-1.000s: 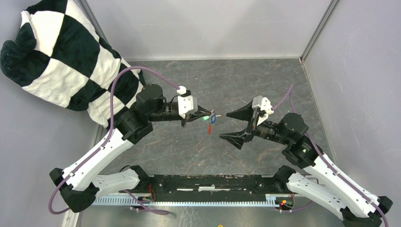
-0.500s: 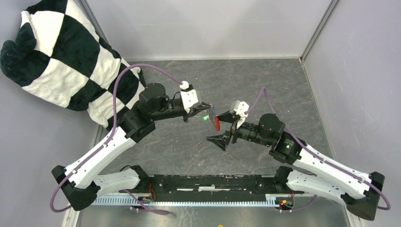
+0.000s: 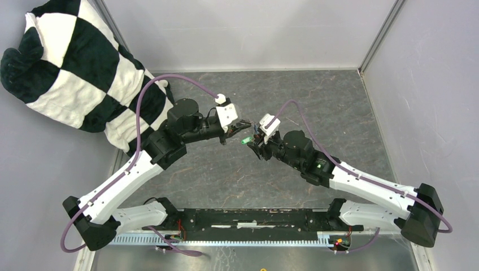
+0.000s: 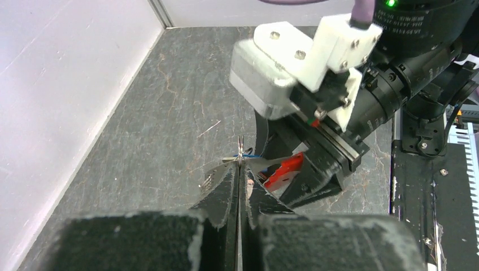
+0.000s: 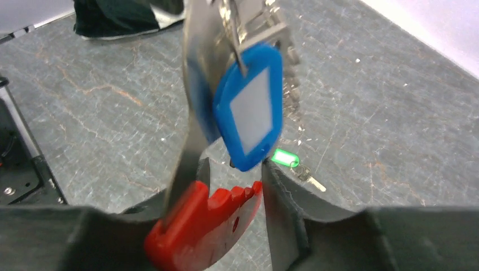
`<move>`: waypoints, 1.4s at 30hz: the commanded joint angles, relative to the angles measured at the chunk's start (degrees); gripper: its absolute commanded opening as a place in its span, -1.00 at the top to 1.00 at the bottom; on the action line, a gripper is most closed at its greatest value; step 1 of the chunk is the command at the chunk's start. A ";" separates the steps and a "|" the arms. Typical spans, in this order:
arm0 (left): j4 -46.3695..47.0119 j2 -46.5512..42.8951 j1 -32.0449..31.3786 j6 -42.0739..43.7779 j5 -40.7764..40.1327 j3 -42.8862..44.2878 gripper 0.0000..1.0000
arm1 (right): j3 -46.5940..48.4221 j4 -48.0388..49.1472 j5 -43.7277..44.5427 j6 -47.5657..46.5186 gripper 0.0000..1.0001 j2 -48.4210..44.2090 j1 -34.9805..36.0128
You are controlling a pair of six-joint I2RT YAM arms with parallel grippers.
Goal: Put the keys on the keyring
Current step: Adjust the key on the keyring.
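Two keys show. One, the blue key (image 5: pixel 248 113), hangs in the air from the keyring (image 5: pixel 197 231), right above a red handle. The other, the green key (image 5: pixel 284 158), lies alone on the table (image 5: pixel 85 101) below. The right gripper (image 5: pixel 223 197) is closing on the one red handle between its two fingers. The left gripper (image 4: pixel 240 168) has its fingers pressed tight together on the thin ring. One black-and-white cloth (image 3: pixel 73 62) sits behind the arms.
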 commanded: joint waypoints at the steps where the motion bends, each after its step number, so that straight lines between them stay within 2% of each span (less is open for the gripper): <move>1: 2.80 -1.10 -0.14 -1.68 0.31 0.56 0.96 | 0.58 6.54 3.49 0.17 0.32 -2.89 0.18; 3: 2.50 -1.18 -0.14 -1.17 -0.59 0.40 0.92 | -0.15 6.12 3.55 0.83 0.62 -4.78 0.20; 4: 2.31 -1.25 -0.15 -0.84 -0.93 0.25 0.78 | -0.64 5.82 3.20 0.87 0.77 -6.05 0.13; 6: 2.28 -1.41 -0.14 -0.58 -1.84 -0.30 0.25 | -1.40 5.06 2.01 1.70 0.98 -8.40 0.01; 7: 2.22 -1.63 -0.14 -0.43 -2.47 -0.64 0.06 | -1.38 4.31 0.98 2.39 0.99 -9.43 -0.20; 9: 1.95 -2.06 -0.09 0.93 -3.50 -1.28 -0.48 | -0.26 1.43 -2.91 3.70 0.99 -10.67 -0.89; 10: 1.52 -2.39 -0.09 2.28 -3.75 -1.57 -0.59 | 0.55 -0.77 -4.80 4.66 0.99 -11.04 -1.40; 12: 0.24 -3.27 -0.06 5.39 -3.80 -1.85 -0.68 | 2.68 -4.71 -10.84 6.60 0.99 -11.02 -2.72; 14: -1.23 -4.76 -0.05 9.27 -2.88 -2.01 -0.89 | 5.34 -9.71 -18.00 9.38 0.99 -10.13 -4.38; 19: -7.27 -10.29 -0.07 23.63 5.36 -3.06 -0.95 | 10.00 -19.41 -34.17 18.02 0.99 -4.71 -9.95; 23: -9.34 -13.66 -0.14 28.84 9.32 -4.35 -0.96 | 11.88 -23.10 -41.89 22.74 0.99 0.67 -13.01; 28: -14.34 -15.98 -1.61 35.46 16.74 -9.06 -1.00 | 9.92 -13.67 -53.61 35.83 0.99 6.87 -15.66; 34: -25.02 -19.80 -7.36 62.92 12.12 -16.77 -1.00 | 7.76 -5.10 -57.47 44.70 0.99 10.49 -15.87; 37: -24.69 -21.75 -7.78 74.05 10.58 -20.11 -1.00 | 6.20 -1.51 -58.72 47.88 0.99 10.89 -15.90; 42: -20.02 -25.17 -7.76 84.17 9.36 -25.34 -1.00 | 3.67 -0.18 -59.95 49.81 0.99 10.80 -15.81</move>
